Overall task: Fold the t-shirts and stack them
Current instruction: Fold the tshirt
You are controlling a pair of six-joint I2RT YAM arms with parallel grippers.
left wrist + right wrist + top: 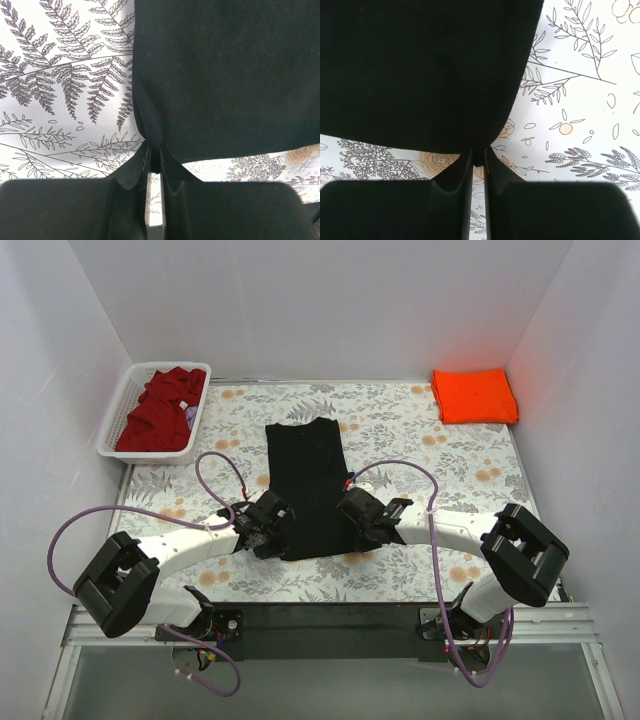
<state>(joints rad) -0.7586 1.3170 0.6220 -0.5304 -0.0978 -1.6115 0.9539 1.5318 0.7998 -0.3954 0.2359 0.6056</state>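
Observation:
The black t-shirt point(305, 485) lies as a long narrow strip in the middle of the flowered table, collar end far from the arms. My left gripper point(276, 528) is shut on its near left corner, and my right gripper point(350, 522) is shut on its near right corner. In the left wrist view the black t-shirt point(225, 75) bunches into the left gripper point(156, 152). The right wrist view shows the black t-shirt point(420, 70) pinched the same way in the right gripper point(478, 156). An orange t-shirt point(474, 395) lies folded at the back right. A dark red t-shirt point(160, 410) sits crumpled in the basket.
The white slatted basket point(170, 366) stands at the back left corner against the wall. White walls close in the table on the left, back and right. Purple cables loop from both arms over the near part of the table.

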